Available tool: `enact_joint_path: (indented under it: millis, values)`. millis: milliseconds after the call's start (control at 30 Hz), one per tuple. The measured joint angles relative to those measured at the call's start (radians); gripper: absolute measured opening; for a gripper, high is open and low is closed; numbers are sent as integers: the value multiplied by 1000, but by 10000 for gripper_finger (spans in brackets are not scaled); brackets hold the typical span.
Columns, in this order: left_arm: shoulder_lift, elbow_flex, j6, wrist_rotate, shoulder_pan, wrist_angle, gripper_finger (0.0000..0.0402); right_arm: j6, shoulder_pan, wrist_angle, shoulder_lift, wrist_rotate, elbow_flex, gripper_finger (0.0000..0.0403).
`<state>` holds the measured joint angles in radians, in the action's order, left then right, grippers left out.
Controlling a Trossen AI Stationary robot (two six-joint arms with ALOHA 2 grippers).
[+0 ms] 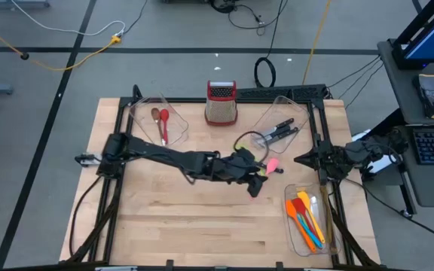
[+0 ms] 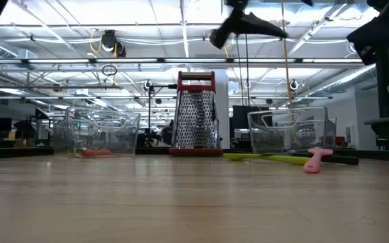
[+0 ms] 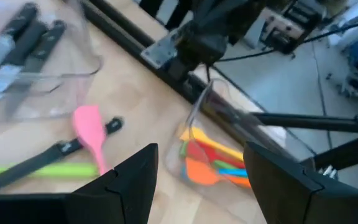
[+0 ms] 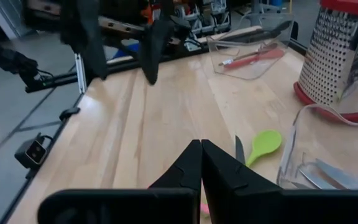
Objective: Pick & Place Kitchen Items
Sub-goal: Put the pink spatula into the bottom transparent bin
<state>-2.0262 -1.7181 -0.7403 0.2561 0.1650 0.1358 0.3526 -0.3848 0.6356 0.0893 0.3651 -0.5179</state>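
Note:
A pink spatula (image 1: 272,164) lies flat on the table, right of centre, beside a lime-green utensil (image 1: 249,141) and a black-handled one (image 3: 42,158). My left gripper (image 1: 256,181) hangs open above the table just nearside of the pink spatula (image 3: 89,127), touching nothing. Its two fingers (image 3: 132,180) stand wide apart. My right gripper (image 1: 300,159) waits shut at the right edge and is empty (image 4: 201,165). Red and brown spoons lie in the far-left bin (image 1: 159,120), knives in the far-right bin (image 1: 281,128), and orange, yellow and blue spatulas in the near-right bin (image 1: 307,222).
A steel box grater (image 1: 221,102) with a red top stands at the far edge, between the two far bins. The near-right bin's clear wall (image 3: 197,118) stands close ahead of my left gripper. Bare wood fills the table's near-left half (image 1: 172,218).

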Motion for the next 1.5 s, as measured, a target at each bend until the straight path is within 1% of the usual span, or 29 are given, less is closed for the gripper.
enact_joint_path:
  millis: [33, 100, 167, 233, 300, 367, 433, 533, 633, 700, 800, 833, 933, 1000, 1100, 1267, 1500]
  values:
    - [-31, -38, 6, -10, -7, 10, 241, 0, 0, 2, 0, 0, 0, 0]
    - [-62, -96, 11, -36, -22, 116, 241, 1, 0, 5, -1, 0, 0, 0]
    - [-110, -160, 25, -63, -40, 156, 241, 1, 1, 1, -1, 0, 0, 0]
    - [-135, -199, 47, -87, -55, 241, 241, 0, 0, -1, -1, 0, 0, 0]
    - [-167, -230, 68, -115, -68, 234, 241, -1, 0, -4, -1, 0, 0, 0]
    - [-187, -240, 100, -136, -77, 262, 241, -1, 0, -5, -1, 1, 0, 0]
    - [-205, -243, 129, -138, -82, 266, 241, -2, 0, -7, -1, -1, 0, 0]
    - [-222, -243, 161, -132, -89, 317, 241, -5, 0, -14, -3, 0, 0, 0]
    - [-236, -243, 187, -122, -89, 327, 241, -6, 0, -15, -3, 0, 0, 0]
    - [-258, -246, 197, -117, -89, 295, 241, -6, 0, -13, -3, 0, 0, 0]
    - [-280, -242, 184, -130, -88, 309, 241, -9, 0, -12, -3, 0, 0, 0]
    - [-291, -244, 178, -134, -86, 282, 241, -9, 0, -10, -3, -1, 0, 0]
    - [-305, -241, 144, -162, -77, 294, 241, -9, 0, -11, -3, 0, 0, 0]
    - [-319, -245, 118, -175, -70, 260, 241, -9, 0, -10, -2, -1, 0, 0]
    - [-324, -242, 98, -188, -61, 282, 241, -9, 0, -15, -2, -1, 0, 0]
    - [-342, -243, 54, -183, -51, 249, 241, -17, 0, -17, -2, -1, 0, 0]
    - [-346, -243, 48, -120, -57, 257, 241, -17, 0, -18, -2, -1, 0, 0]
